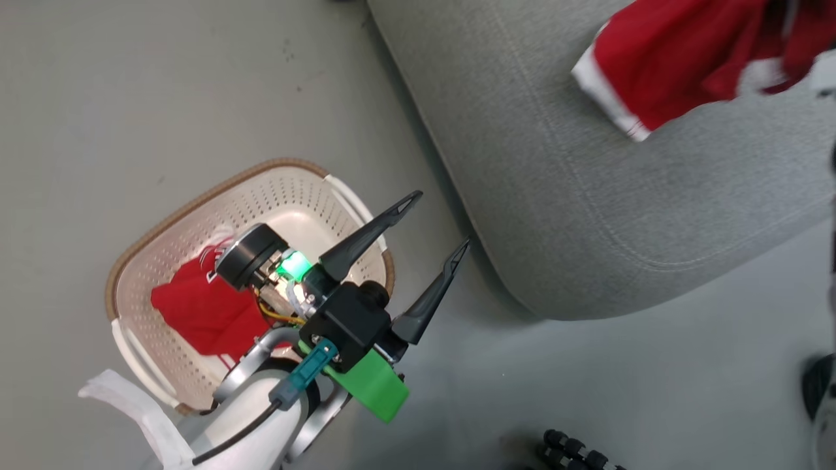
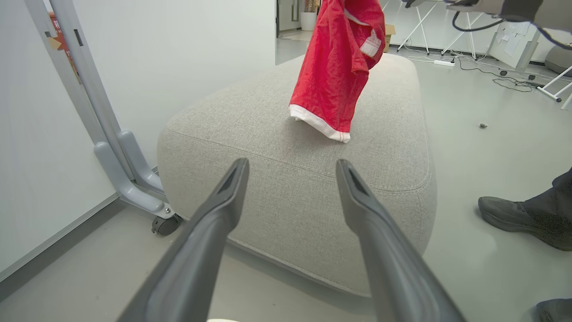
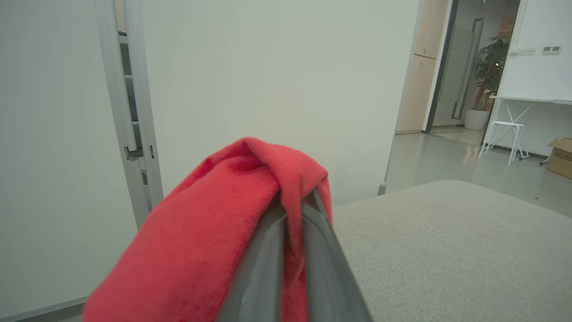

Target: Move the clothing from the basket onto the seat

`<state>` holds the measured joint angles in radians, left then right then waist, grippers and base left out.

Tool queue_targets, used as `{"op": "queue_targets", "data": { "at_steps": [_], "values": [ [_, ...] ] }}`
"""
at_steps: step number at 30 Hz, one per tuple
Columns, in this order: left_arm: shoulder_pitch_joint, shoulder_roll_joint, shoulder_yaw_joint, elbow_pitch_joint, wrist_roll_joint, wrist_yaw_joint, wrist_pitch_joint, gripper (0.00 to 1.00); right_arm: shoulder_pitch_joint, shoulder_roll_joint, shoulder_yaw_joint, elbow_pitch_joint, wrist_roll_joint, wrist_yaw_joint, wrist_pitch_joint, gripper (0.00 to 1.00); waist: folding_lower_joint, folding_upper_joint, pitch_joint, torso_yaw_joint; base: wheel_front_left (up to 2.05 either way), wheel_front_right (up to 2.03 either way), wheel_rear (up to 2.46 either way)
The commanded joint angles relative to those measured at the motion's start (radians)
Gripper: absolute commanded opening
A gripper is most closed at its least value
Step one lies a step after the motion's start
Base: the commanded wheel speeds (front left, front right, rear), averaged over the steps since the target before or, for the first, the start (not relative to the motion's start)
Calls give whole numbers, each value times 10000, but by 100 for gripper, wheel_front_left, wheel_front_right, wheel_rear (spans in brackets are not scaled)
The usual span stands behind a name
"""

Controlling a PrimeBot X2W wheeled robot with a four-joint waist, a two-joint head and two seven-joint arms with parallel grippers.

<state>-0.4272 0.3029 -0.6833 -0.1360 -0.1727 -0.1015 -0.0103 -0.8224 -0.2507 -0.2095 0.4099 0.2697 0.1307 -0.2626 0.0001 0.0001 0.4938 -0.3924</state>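
**Helper:** What is your right end effector (image 3: 298,201) doing?

**Me:** Its two fingers are pressed tight together on a red cloth (image 3: 214,232). The cloth is bunched over the finger tips. I am holding it up over the seat (image 3: 447,250).

**Helper:** Does the cloth touch the seat?

**Me:** From my left wrist view the red cloth (image 2: 339,67) hangs down over the top of the seat (image 2: 286,214). Its white edge is right at the seat. I can't tell if it touches.

**Helper:** And the left end effector (image 1: 443,218)?

**Me:** It is wide open and holds nothing. It is up in the air by the near side of the basket (image 1: 163,261), and its fingers point at the seat (image 1: 588,215).

**Helper:** What is in the basket?

**Me:** A second red cloth (image 1: 202,310) lies on the bottom. My arm hides part of it. The basket sits on the floor (image 1: 130,98), close to the seat but not touching it.

**Helper:** Anything else?

**Me:** A person's dark shoe (image 2: 518,219) is on the floor next to the seat.
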Motion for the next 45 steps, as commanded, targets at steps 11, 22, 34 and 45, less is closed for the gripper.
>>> {"op": "queue_targets", "data": {
  "at_steps": [11,22,34,45],
  "values": [
    [-882,109,-175,-2,190,-108,-218,100,-1811,-1075,-1099,2396,-388,-1,-30,0,-1,-1,1949,1431,0,0,0],
    [-967,-85,-449,457,-34,-136,-654,100,-525,-510,-1994,3045,-638,-3,-32,100,-1,-1,1627,1599,0,0,0],
    [-338,-426,-210,1314,-536,342,-1492,100,1815,244,-1724,1631,-715,-3,-34,100,-1,-1,91,1733,0,0,0],
    [458,-431,555,1885,-1162,1077,-2221,100,4027,1427,-547,-678,-1051,-1,-33,100,-1,-1,-1412,2128,0,0,0]
  ]
}}
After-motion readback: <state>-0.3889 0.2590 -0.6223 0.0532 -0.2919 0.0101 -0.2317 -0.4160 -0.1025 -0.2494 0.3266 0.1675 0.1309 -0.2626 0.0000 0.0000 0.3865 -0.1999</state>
